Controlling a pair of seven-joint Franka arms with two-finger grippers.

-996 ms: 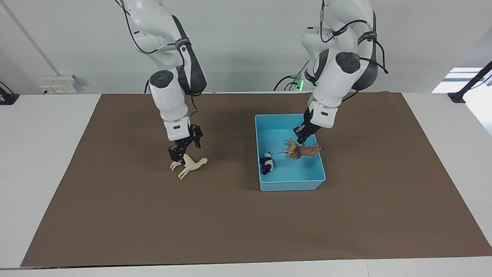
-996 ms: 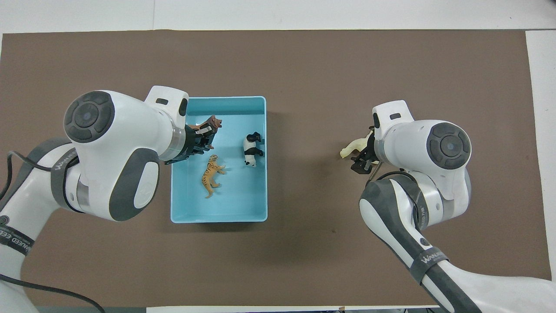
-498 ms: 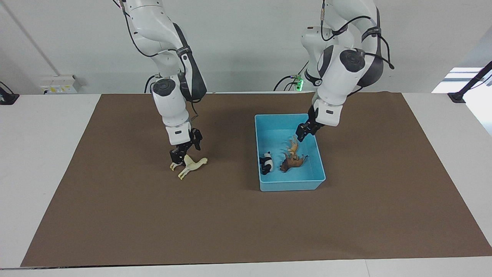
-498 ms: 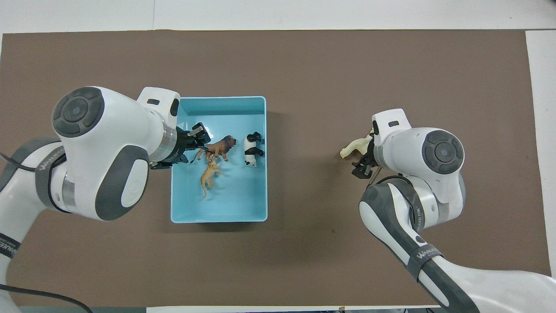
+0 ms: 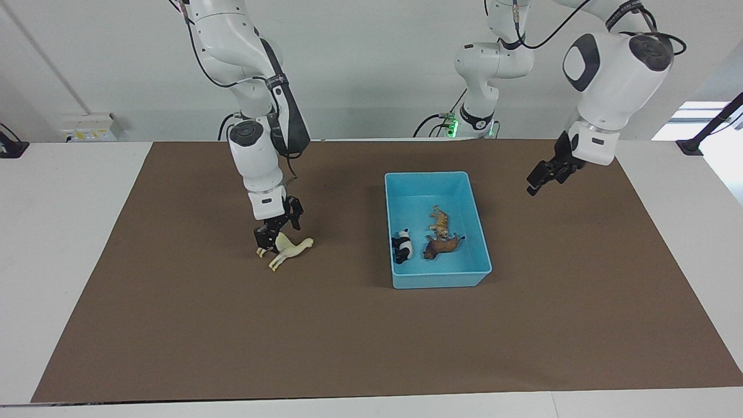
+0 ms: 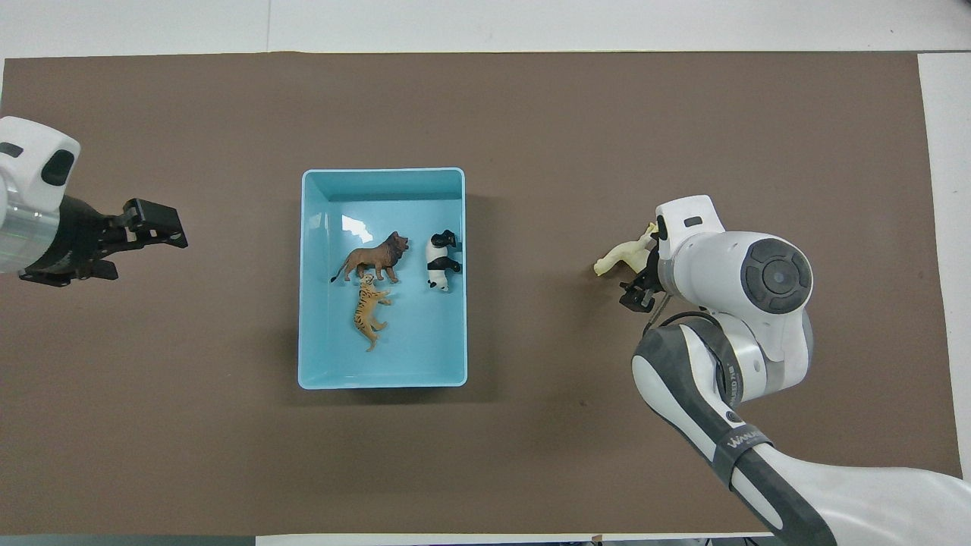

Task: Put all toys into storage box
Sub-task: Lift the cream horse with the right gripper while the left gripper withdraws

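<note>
The light blue storage box [image 5: 438, 280] stands mid-table on the brown mat and also shows in the overhead view [image 6: 383, 379]. In it lie the brown lion [image 5: 439, 246] [image 6: 375, 259], the orange tiger [image 5: 439, 220] [image 6: 368, 318] and the panda [image 5: 403, 247] [image 6: 440, 262]. The cream llama [image 5: 288, 248] [image 6: 618, 256] lies on its side on the mat, toward the right arm's end. My right gripper [image 5: 267, 238] [image 6: 639, 288] is down at the llama's hind end. My left gripper [image 5: 535, 186] [image 6: 155, 227] is open and empty, raised over the mat toward the left arm's end, apart from the box.
The brown mat [image 5: 371, 348] covers most of the white table. Bare mat lies between the llama and the box, and around the box on all sides. No other objects stand on the table.
My left gripper let the lion drop into the box beside the tiger, then pulled up and away toward the left arm's end. The right gripper stayed at the llama, which has not moved.
</note>
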